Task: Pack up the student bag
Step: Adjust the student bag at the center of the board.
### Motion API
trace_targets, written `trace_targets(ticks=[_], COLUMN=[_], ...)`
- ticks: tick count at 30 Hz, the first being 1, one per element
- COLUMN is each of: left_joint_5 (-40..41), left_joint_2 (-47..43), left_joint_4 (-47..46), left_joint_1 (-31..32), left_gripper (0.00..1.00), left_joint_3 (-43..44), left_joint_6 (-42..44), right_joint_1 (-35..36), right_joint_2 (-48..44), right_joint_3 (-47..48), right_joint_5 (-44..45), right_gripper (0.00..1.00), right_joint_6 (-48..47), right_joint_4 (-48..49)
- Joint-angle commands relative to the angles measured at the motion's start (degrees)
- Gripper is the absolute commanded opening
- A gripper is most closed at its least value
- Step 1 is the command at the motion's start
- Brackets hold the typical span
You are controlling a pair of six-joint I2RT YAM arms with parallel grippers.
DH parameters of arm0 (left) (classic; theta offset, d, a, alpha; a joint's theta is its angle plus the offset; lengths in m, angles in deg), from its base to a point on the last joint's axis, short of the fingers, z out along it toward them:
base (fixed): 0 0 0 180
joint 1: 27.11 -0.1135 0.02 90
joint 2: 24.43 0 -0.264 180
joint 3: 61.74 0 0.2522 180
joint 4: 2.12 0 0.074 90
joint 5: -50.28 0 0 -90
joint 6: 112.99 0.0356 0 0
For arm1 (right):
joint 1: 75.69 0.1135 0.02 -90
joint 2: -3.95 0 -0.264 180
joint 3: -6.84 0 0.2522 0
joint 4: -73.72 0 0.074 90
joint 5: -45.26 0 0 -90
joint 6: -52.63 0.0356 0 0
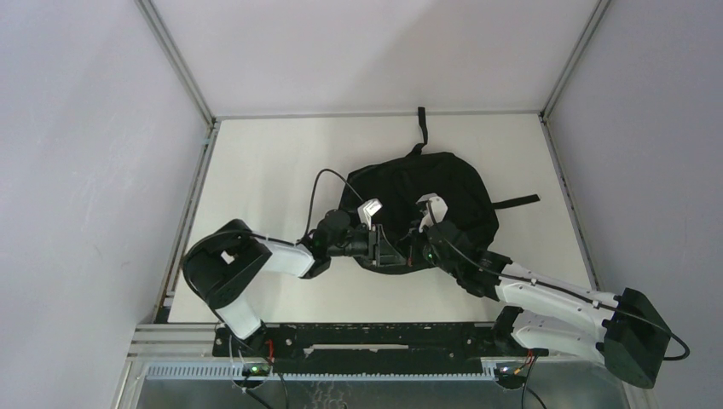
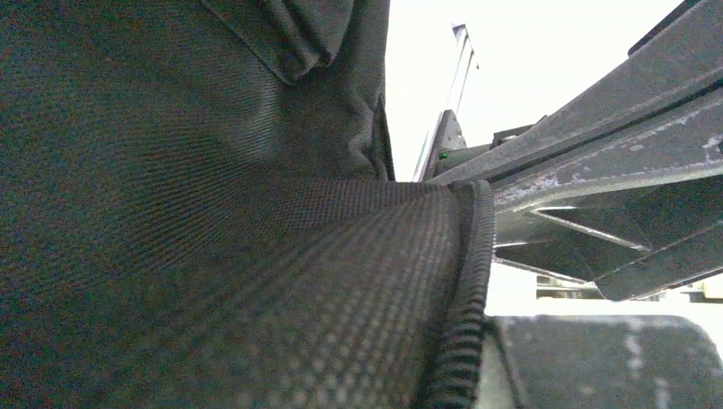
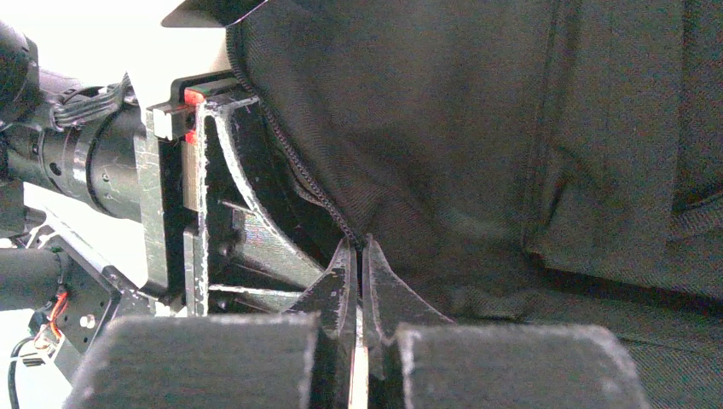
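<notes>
Broadly, the white table carries one thing: the student bag, a slumped black heap lying about midway between the left and right edges and nearer the far edge than the near one, with one strap trailing toward the far edge. Both arms reach in from the near edge and meet at the bag's near rim. The right gripper has its jaws pressed together right where the bag's corded seam runs down to the tips, so it looks to be pinching that edge. The left gripper sits just beside it, up against the same rim; its own camera is filled with black cloth and a mesh panel, with only one finger showing, so whether it has hold of anything cannot be told. As for progress, no book or other item to go in shows in any view, and whether the bag is open is hidden; the work looks to be on the bag's mouth, and what has been packed cannot be judged.
</notes>
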Motion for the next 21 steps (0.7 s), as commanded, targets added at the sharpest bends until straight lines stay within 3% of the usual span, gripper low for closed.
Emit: trace_targets(ticks=[1, 10, 12, 16, 21], left_joint_5=[-0.6, 0.1, -1.0, -2.9, -2.5], left_joint_2=[0.4, -2.0, -0.8, 3.2, 5.9], left_joint_4=[-5.2, -14.3, -17.8, -26.1, -33.4], left_joint_1=[0.7, -0.9, -1.2, -1.3, -1.4], left_gripper=[0.29, 0.24, 0.15, 0.05, 0.00], left_joint_3=[2.1, -3.0, -3.3, -3.6, -5.1], left_joint_6=[-1.7, -7.5, -9.5, -14.8, -18.4], right_joint_1=[-0.1, -0.1, -0.1, -0.1, -0.1], right_joint_2=[-1.2, -0.6, -0.5, -0.4, -0.5], right_joint_3=[0.9, 0.9, 0.9, 0.9, 0.9], right_joint_5=[-0.8, -0.7, -0.6, -0.6, -0.3], right_gripper=[0.00, 0.00, 0.00, 0.00, 0.00], right_joint_6=[1.5, 1.2, 1.2, 1.1, 1.2], right_joint_4=[6.0, 5.7, 5.8, 5.8, 5.3])
